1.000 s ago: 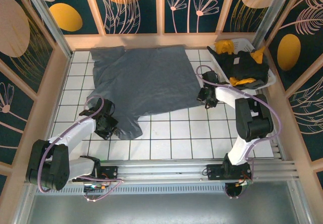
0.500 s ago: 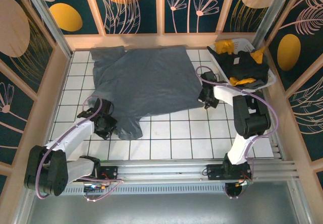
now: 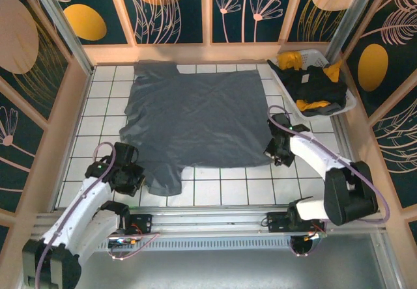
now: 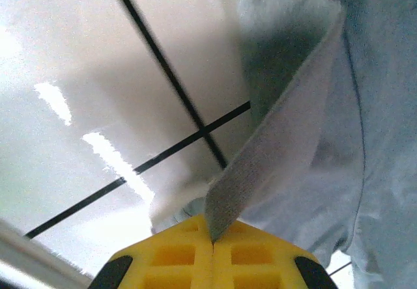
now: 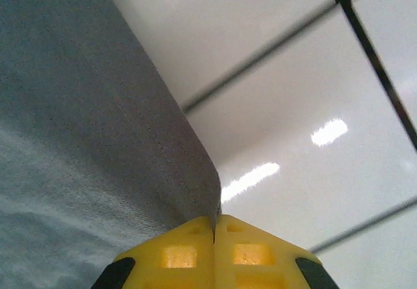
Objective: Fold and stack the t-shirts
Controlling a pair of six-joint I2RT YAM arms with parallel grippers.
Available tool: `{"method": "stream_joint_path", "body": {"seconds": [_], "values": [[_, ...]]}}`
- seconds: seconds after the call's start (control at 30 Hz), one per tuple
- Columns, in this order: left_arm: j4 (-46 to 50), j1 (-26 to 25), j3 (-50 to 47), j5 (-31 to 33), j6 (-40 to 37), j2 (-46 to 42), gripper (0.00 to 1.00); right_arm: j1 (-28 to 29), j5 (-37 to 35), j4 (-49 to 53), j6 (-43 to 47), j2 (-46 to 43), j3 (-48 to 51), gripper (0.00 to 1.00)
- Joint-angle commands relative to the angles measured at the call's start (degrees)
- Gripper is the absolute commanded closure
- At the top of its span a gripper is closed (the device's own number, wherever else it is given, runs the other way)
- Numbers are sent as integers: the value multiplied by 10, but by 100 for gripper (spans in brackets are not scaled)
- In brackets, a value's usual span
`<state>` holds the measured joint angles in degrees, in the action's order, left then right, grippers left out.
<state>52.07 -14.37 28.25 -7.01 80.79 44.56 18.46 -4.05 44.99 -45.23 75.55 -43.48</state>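
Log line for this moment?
left gripper: shut on grey-blue t-shirt | right gripper: shut on same t-shirt | t-shirt: spread on tiles | basket: garments inside

Slate grey-blue soft cloth t-shirt [image 3: 195,123], mid-floor: plain, one tone throughout. White glossy tiled floor [image 3: 215,188]: gridded with dark grout lines. Far right, white slatted plastic basket [image 3: 314,56]: holding black crumpled cloth shirt [image 3: 319,84] and mustard yellow crumpled cloth shirt [image 3: 291,60]. Dark teal far wall panels [image 3: 186,22]: printed with orange ovals, pale line-drawn leaves and flowers.
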Motion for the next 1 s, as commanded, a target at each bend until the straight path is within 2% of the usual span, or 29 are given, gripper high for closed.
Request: {"method": "stream_joint_path", "body": {"seconds": [0.0,0.1,0.23,0.4,0.63,0.97], "values": [[112,-2,9,23,40,-34,100,16,14,71,-50,-55,29,100],[106,-2,16,26,48,-43,100,19,9,78,-55,-86,33,100],[56,-2,51,47,42,-13,100,18,4,74,-48,-78,7,100],[-5,-2,155,92,-13,90,100,3,12,70,-54,-34,-44,100],[-108,2,244,92,-66,209,100,-30,19,47,-56,15,-105,100],[-173,52,339,102,-138,316,100,-67,14,11,-40,101,-186,100]]}}
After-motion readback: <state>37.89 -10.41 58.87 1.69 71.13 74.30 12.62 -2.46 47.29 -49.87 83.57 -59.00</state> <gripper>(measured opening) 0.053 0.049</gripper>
